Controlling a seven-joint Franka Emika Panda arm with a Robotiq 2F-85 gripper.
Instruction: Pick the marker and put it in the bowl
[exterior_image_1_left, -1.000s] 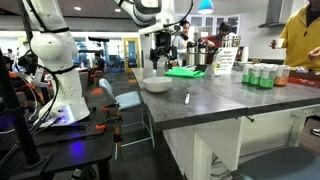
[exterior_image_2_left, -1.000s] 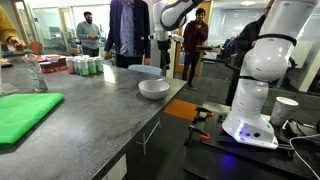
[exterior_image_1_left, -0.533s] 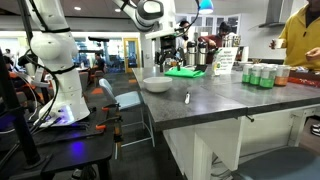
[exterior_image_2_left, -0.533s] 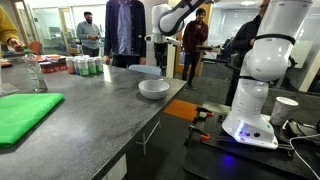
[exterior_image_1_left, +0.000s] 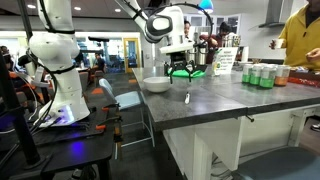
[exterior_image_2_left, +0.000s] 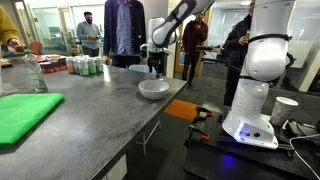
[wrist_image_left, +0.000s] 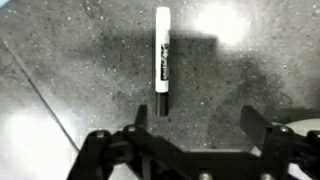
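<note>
Marker (wrist_image_left: 163, 58) lies on the counter (wrist_image_left: 262, 72) near the bowl (exterior_image_1_left: 157, 87) as the empty, wide-open gripper (wrist_image_left: 195, 122) hovers above, likely to descend and close next

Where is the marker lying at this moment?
In an exterior view the marker lies on the grey counter near the bowl, below the open gripper.

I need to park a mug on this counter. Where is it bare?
Bare: the broad stretch of counter between the green cloth and the bowl, and the front strip between the marker and the cans. Crowded: the back, around the cans.
</note>
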